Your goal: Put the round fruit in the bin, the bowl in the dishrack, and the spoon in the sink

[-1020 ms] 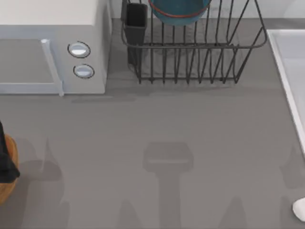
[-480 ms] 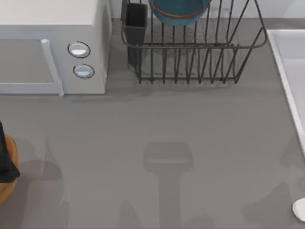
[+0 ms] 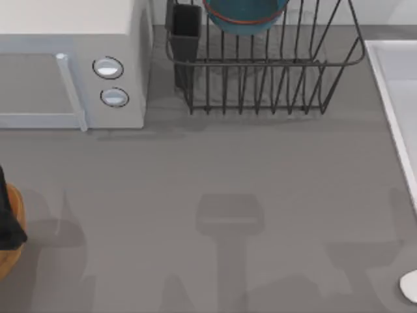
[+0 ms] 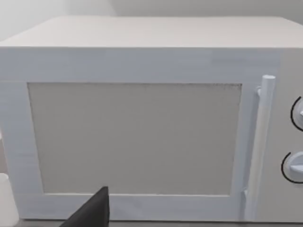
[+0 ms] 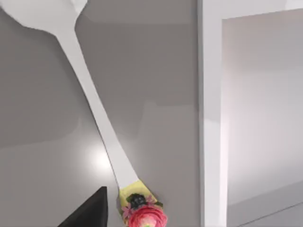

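White spoon [image 5: 97, 113] lies flat on the grey desk [image 3: 260, 169] at its right edge, just beside the sink [image 5: 210, 118] rim. A dark finger of the right hand [image 5: 90, 210] sits near the handle tip w/ pink flower; can't tell its grip. Blue bowl [image 3: 244, 16] sits in the dishrack [image 3: 260, 72]. Left hand [image 4: 92, 210] faces the microwave [image 4: 142, 94]; grip unclear.

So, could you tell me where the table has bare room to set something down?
The wide grey stretch of table in front of the microwave and dishrack is bare, up to the sink rim. It is crowded at the bin on the left edge and by the spoon.
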Robot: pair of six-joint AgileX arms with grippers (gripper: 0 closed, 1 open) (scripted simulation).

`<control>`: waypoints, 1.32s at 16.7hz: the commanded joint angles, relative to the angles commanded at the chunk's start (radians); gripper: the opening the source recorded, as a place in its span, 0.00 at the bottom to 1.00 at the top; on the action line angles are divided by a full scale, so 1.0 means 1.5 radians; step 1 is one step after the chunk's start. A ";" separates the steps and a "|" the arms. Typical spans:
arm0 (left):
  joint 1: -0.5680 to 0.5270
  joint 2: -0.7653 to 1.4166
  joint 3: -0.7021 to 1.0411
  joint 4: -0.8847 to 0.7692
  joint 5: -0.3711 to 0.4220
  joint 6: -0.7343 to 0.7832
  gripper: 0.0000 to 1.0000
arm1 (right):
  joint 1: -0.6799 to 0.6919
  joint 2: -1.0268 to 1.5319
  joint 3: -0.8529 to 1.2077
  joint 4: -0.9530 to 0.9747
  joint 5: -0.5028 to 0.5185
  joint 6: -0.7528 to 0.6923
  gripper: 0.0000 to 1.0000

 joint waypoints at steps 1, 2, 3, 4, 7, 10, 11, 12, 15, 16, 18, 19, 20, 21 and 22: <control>0.000 0.000 0.000 0.000 0.000 0.000 1.00 | -0.006 0.035 0.027 -0.022 0.002 -0.050 1.00; 0.000 0.000 0.000 0.000 0.000 0.000 1.00 | -0.013 0.070 0.054 -0.045 0.005 -0.097 1.00; 0.000 0.000 0.000 0.000 0.000 0.000 1.00 | -0.018 0.103 0.077 -0.068 0.008 -0.138 1.00; 0.000 0.000 0.000 0.000 0.000 0.000 1.00 | -0.024 0.132 0.096 -0.091 0.011 -0.172 1.00; 0.000 0.000 0.000 0.000 0.000 0.000 1.00 | -0.036 0.198 0.125 -0.148 0.018 -0.240 1.00; 0.000 0.000 0.000 0.000 0.000 0.000 1.00 | -0.038 0.214 0.127 -0.164 0.019 -0.255 1.00; 0.000 0.000 0.000 0.000 0.000 0.000 1.00 | -0.038 0.214 0.127 -0.164 0.019 -0.255 1.00; 0.000 0.000 0.000 0.000 0.000 0.000 1.00 | -0.038 0.214 0.127 -0.164 0.019 -0.255 1.00; 0.000 0.000 0.000 0.000 0.000 0.000 1.00 | -0.035 0.217 0.118 -0.153 0.019 -0.254 1.00; 0.000 0.000 0.000 0.000 0.000 0.000 1.00 | -0.035 0.225 0.109 -0.137 0.019 -0.253 1.00; 0.000 0.000 0.000 0.000 0.000 0.000 1.00 | -0.036 0.249 0.082 -0.086 0.019 -0.252 1.00; 0.000 0.000 0.000 0.000 0.000 0.000 1.00 | -0.036 0.265 0.065 -0.051 0.019 -0.252 1.00; 0.000 0.000 0.000 0.000 0.000 0.000 1.00 | -0.036 0.282 0.047 -0.013 0.019 -0.252 1.00; 0.000 0.000 0.000 0.000 0.000 0.000 1.00 | -0.036 0.299 0.027 0.025 0.019 -0.252 1.00; 0.000 0.000 0.000 0.000 0.000 0.000 1.00 | -0.036 0.315 0.009 0.061 0.019 -0.251 1.00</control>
